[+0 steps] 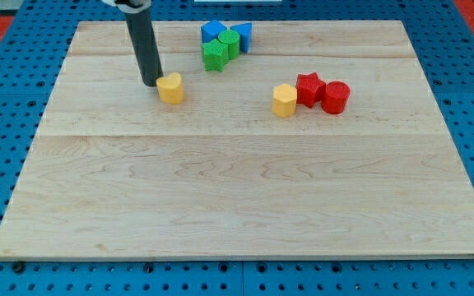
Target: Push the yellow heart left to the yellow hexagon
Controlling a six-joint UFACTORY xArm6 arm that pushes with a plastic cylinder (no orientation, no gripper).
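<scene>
The yellow heart (pixel 171 87) lies in the upper left part of the wooden board (pixel 237 189). My tip (pixel 151 84) stands just to the heart's left, touching or almost touching its side. The yellow hexagon (pixel 284 99) lies well to the heart's right, near the board's upper middle. The rod rises from the tip toward the view's top.
A red star (pixel 308 86) touches the hexagon's right side, with a red cylinder (pixel 335 96) beside it. At the top middle sits a cluster of two blue blocks (pixel 213 31) (pixel 242 34) and two green blocks (pixel 215 56) (pixel 229 43). A blue pegboard surrounds the board.
</scene>
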